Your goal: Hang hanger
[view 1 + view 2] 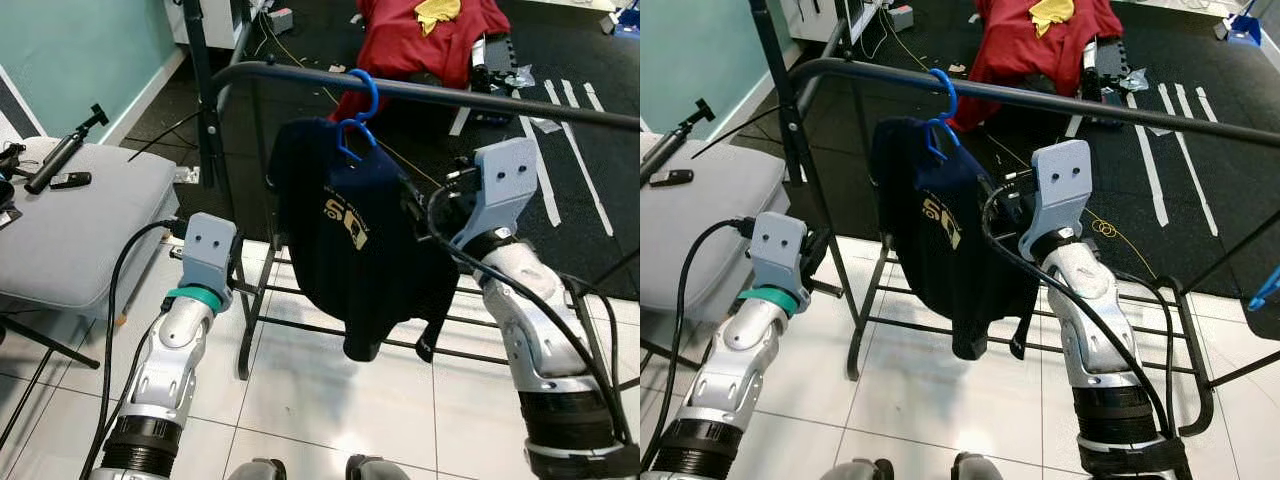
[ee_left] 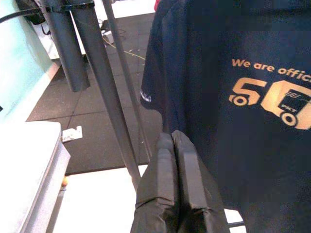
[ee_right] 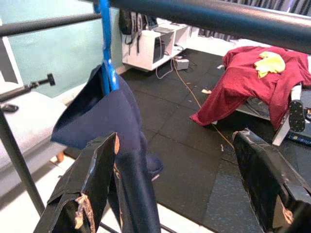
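Hanging from the black rail (image 1: 470, 97) of a clothes rack, a blue hanger (image 1: 358, 112) has its hook over the bar and carries a dark navy shirt (image 1: 355, 240) with a gold print on it. The shirt droops below the rail, its lower edge above the white tiled floor (image 1: 330, 400). The right gripper (image 3: 184, 184) is raised just beside the shirt, close under the rail; its two black fingers (image 3: 85, 189) stand wide apart with nothing between them, one finger near the shirt's fabric. The left gripper (image 2: 176, 160) is held lower, near the rack's upright pole (image 2: 107, 97), pointing toward the shirt, with its fingers pressed together and holding nothing. A grey padded seat (image 1: 80, 230) stands to the robot's left with a small black device (image 1: 70, 180) on it. Beyond the rack, on the dark floor mat (image 1: 560, 180), stands a raised frame draped with a red garment (image 1: 420, 40) with a yellow cloth (image 1: 438, 12) on top
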